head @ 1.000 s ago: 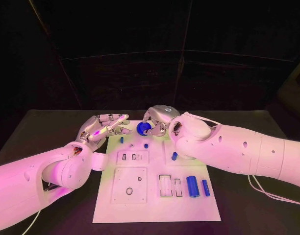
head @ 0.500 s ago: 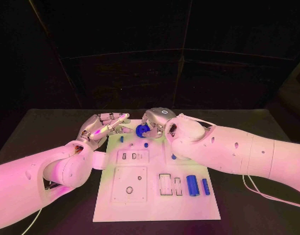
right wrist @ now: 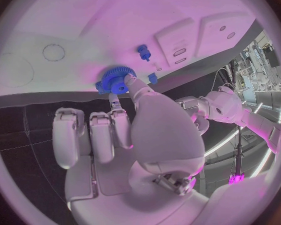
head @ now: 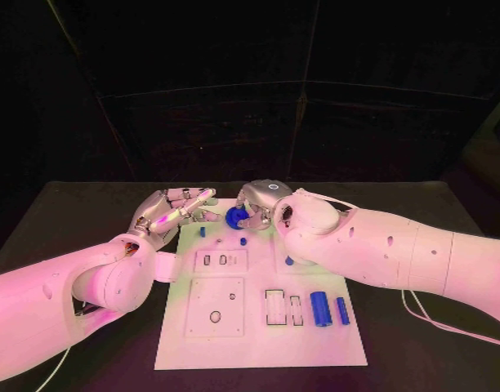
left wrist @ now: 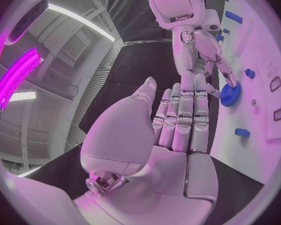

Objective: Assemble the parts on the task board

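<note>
The white task board lies in the middle of the black table. My right hand is at the board's far edge and pinches a blue gear between thumb and finger. The same gear sits close over the board near its edge; whether it touches I cannot tell. My left hand hovers just left of the gear with fingers stretched out and holds nothing. A small blue peg stands in the board near the gear.
Two blue cylinders lie beside empty slots at the board's right side. Small blue pieces stand further back. Raised white plates with holes fill the board's left half.
My right arm has edged a little to the left, carrying the gear with it. The left hand has hardly moved.
</note>
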You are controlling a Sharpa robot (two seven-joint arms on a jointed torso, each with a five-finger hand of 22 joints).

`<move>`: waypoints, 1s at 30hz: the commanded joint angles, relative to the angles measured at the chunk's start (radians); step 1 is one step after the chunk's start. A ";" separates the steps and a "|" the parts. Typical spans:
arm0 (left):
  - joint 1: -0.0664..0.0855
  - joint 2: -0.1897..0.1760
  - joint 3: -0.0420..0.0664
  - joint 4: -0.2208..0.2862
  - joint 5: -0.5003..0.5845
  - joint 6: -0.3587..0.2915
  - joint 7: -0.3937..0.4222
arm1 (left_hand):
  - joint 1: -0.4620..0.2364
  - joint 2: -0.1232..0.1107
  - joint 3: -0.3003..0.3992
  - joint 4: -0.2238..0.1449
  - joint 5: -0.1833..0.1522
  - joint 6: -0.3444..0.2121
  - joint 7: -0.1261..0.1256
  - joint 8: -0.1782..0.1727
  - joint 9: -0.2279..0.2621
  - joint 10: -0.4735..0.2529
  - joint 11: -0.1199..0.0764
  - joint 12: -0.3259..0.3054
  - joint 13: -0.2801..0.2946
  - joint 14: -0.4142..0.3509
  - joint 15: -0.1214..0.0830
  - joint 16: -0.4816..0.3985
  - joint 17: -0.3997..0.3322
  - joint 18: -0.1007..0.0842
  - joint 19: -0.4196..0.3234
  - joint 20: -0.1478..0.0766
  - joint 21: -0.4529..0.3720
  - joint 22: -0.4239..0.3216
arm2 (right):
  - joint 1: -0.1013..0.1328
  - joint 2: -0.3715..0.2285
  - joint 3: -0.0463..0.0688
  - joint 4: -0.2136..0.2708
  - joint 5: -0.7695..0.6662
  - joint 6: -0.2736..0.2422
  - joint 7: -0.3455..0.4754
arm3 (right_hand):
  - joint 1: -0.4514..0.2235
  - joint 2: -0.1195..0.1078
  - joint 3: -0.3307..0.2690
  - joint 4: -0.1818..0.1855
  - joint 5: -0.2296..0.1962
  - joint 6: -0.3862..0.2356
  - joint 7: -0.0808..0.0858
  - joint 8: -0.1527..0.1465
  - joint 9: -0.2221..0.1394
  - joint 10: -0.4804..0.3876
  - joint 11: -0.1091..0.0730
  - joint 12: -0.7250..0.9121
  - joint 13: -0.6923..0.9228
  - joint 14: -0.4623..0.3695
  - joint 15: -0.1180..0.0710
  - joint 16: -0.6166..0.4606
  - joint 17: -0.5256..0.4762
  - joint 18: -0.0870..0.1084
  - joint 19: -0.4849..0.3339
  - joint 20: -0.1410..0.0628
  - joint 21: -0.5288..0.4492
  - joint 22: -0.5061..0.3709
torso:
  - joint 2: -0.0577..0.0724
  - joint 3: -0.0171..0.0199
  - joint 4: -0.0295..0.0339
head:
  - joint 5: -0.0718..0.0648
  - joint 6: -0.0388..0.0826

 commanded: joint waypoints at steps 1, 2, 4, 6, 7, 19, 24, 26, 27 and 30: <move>0.002 0.000 0.001 0.001 -0.001 0.009 0.009 | 0.004 0.009 -0.001 -0.006 0.001 0.006 0.003 -0.003 -0.001 0.005 -0.001 -0.006 0.002 -0.005 0.001 -0.004 0.001 0.014 -0.001 0.005 -0.005 -0.001 | 0.002 0.000 0.000 -0.002 0.006 0.019 -0.016 | -0.020 -0.013 -0.016 0.012 -0.090 -0.037 0.003 -0.028 -0.003 -0.009 0.002 -0.010 0.081 0.095 0.010 0.004 0.210 -0.012 0.048 0.012 0.004 0.138 | 0.000 -0.0005 0.0014 | 0.001 -0.001; 0.002 0.000 0.001 0.001 -0.001 0.009 0.009 | 0.004 0.009 -0.001 -0.006 0.001 0.006 0.003 -0.003 -0.001 0.005 -0.001 -0.006 0.002 -0.005 0.001 -0.004 0.001 0.014 -0.001 0.005 -0.005 -0.001 | 0.002 0.000 0.000 -0.002 0.014 0.024 -0.017 | -0.028 -0.015 -0.021 0.018 -0.119 -0.038 0.004 -0.032 -0.001 -0.010 0.003 -0.011 0.079 0.095 0.011 0.004 0.210 -0.012 0.048 0.014 0.004 0.138 | 0.000 -0.0005 0.0014 | 0.001 -0.001; 0.002 0.000 0.001 0.002 -0.001 0.009 0.009 | 0.004 0.009 -0.001 -0.007 0.001 0.006 0.003 -0.004 -0.001 0.005 -0.001 -0.007 0.002 -0.005 0.001 -0.004 0.003 0.014 -0.001 0.005 -0.005 -0.001 | 0.002 0.000 0.000 -0.002 0.027 0.032 -0.016 | -0.042 -0.022 -0.034 0.033 -0.161 -0.039 0.005 -0.036 0.000 -0.011 0.004 -0.013 0.077 0.095 0.013 0.004 0.211 -0.011 0.048 0.016 0.004 0.137 | 0.000 -0.0006 0.0011 | 0.001 -0.001; 0.002 0.000 0.001 0.002 -0.001 0.008 0.009 | 0.004 0.009 -0.001 -0.007 0.001 0.006 0.003 -0.004 -0.001 0.005 -0.001 -0.007 0.002 -0.005 0.001 -0.004 0.003 0.014 -0.001 0.005 -0.005 -0.001 | 0.002 0.000 0.000 -0.002 0.045 0.046 -0.014 | -0.055 -0.029 -0.051 0.048 -0.169 -0.037 0.006 -0.039 0.001 -0.011 0.005 -0.013 0.077 0.095 0.014 0.004 0.211 -0.011 0.048 0.017 0.004 0.137 | 0.000 -0.0007 0.0007 | 0.001 -0.002; 0.002 0.000 0.001 0.002 -0.001 0.008 0.009 | 0.004 0.009 -0.001 -0.007 0.001 0.006 0.003 -0.004 -0.001 0.005 -0.001 -0.007 0.002 -0.005 0.001 -0.004 0.003 0.014 -0.001 0.005 -0.005 -0.001 | 0.002 0.000 0.000 -0.002 0.052 0.051 -0.013 | -0.060 -0.031 -0.059 0.056 -0.169 -0.035 0.006 -0.040 0.002 -0.012 0.005 -0.013 0.077 0.095 0.014 0.004 0.211 -0.011 0.047 0.017 0.003 0.136 | 0.000 -0.0008 0.0007 | 0.001 -0.002; 0.002 -0.002 0.001 0.003 -0.001 0.009 0.007 | 0.004 0.009 -0.001 -0.007 0.001 0.006 0.003 -0.004 -0.001 0.005 -0.001 -0.007 0.002 -0.005 0.001 -0.004 0.003 0.014 -0.001 0.005 -0.005 -0.001 | 0.002 -0.013 0.000 0.007 0.119 0.035 0.001 | -0.137 0.023 -0.167 0.182 -0.099 -0.006 0.003 -0.045 0.005 -0.006 0.004 -0.006 0.087 0.095 0.013 0.003 0.211 -0.012 0.049 0.017 0.005 0.139 | -0.001 -0.0003 0.0012 | 0.002 -0.001; 0.002 -0.006 0.001 0.002 -0.001 0.009 0.007 | 0.004 0.009 -0.001 -0.007 0.001 0.006 0.003 -0.004 -0.001 0.005 -0.001 -0.007 0.002 -0.005 0.001 -0.004 0.003 0.014 -0.001 0.005 -0.005 -0.001 | 0.002 -0.072 0.000 0.056 0.166 -0.128 0.055 | -0.120 0.028 -0.187 0.186 -0.072 -0.006 0.006 -0.050 0.003 0.005 0.006 0.007 0.100 0.095 0.014 0.004 0.212 -0.012 0.050 0.018 0.006 0.142 | -0.003 0.0017 -0.0042 | 0.005 0.001; 0.002 -0.008 0.001 0.002 -0.001 0.010 0.007 | 0.004 0.009 -0.001 -0.007 0.001 0.006 0.003 -0.004 -0.001 0.005 -0.001 -0.007 0.002 -0.005 0.001 -0.004 0.003 0.014 -0.001 0.005 -0.005 -0.001 | 0.002 -0.110 0.000 0.087 0.200 -0.172 0.090 | -0.098 0.029 -0.191 0.177 -0.058 -0.016 0.008 -0.056 0.001 0.001 0.007 0.002 0.096 0.095 0.015 0.003 0.210 -0.012 0.049 0.018 0.005 0.141 | -0.005 0.0011 -0.0068 | 0.004 0.004; 0.002 -0.010 0.001 0.002 -0.001 0.010 0.007 | 0.004 0.009 -0.001 -0.007 0.001 0.006 0.003 -0.004 -0.001 0.005 -0.001 -0.007 0.002 -0.005 0.001 -0.004 0.003 0.014 -0.001 0.005 -0.005 -0.001 | 0.002 -0.129 0.000 0.101 0.215 -0.186 0.106 | -0.089 0.032 -0.195 0.174 -0.056 -0.023 0.008 -0.058 0.000 0.000 0.007 0.001 0.095 0.095 0.016 0.003 0.210 -0.012 0.049 0.019 0.005 0.140 | -0.005 0.0011 -0.0075 | 0.002 0.005; 0.002 -0.014 0.001 0.001 -0.001 0.010 0.007 | 0.004 0.009 -0.001 -0.007 0.001 0.006 0.003 -0.004 -0.001 0.005 -0.001 -0.007 0.002 -0.005 0.001 -0.004 0.003 0.014 -0.001 0.005 -0.005 -0.001 | 0.004 -0.190 0.000 0.146 0.262 -0.200 0.151 | -0.061 0.035 -0.199 0.160 -0.054 -0.041 0.009 -0.060 -0.001 -0.004 0.009 -0.004 0.090 0.094 0.017 0.002 0.208 -0.011 0.047 0.020 0.004 0.137 | -0.009 0.0018 -0.0131 | 0.001 0.006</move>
